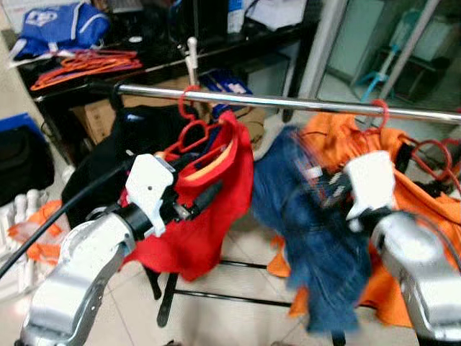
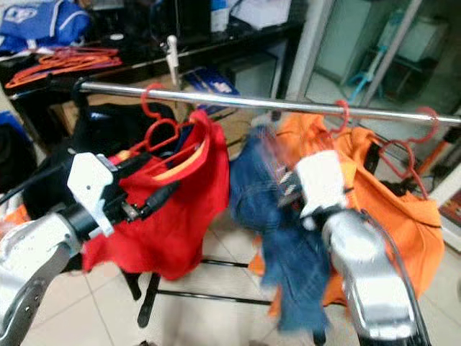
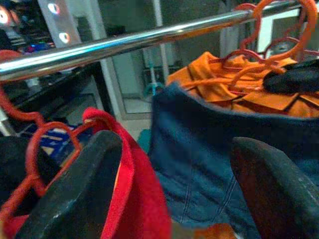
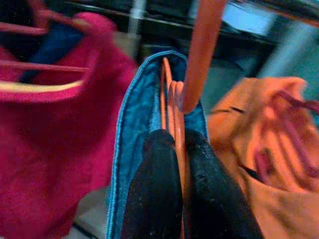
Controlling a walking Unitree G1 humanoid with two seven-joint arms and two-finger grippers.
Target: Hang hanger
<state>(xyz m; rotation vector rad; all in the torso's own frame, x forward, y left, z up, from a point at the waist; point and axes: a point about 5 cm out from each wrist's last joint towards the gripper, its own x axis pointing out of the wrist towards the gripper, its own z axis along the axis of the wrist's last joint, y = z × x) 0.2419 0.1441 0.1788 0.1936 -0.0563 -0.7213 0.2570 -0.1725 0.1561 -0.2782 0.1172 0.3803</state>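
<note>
A chrome rail (image 1: pixel 288 102) runs across at chest height. A red garment (image 1: pixel 209 223) hangs from it on a red hanger (image 1: pixel 191 126), and an orange garment (image 1: pixel 425 209) hangs further right. Between them my right gripper (image 4: pixel 180 164) is shut on an orange hanger (image 4: pixel 199 55) that carries a blue denim garment (image 1: pixel 317 252), held just under the rail. I cannot tell whether its hook touches the rail. My left gripper (image 1: pixel 205 198) is open against the red garment's front, with the garment's edge between its fingers (image 3: pixel 75 194).
A black garment (image 1: pixel 130 137) hangs at the rail's left end. Behind it, a black table (image 1: pixel 166 68) holds spare orange hangers (image 1: pixel 83 65) and a blue bag (image 1: pixel 61 25). The rack's base bars (image 1: pixel 230 295) cross the tiled floor. More red hangers (image 1: pixel 432 155) sit at far right.
</note>
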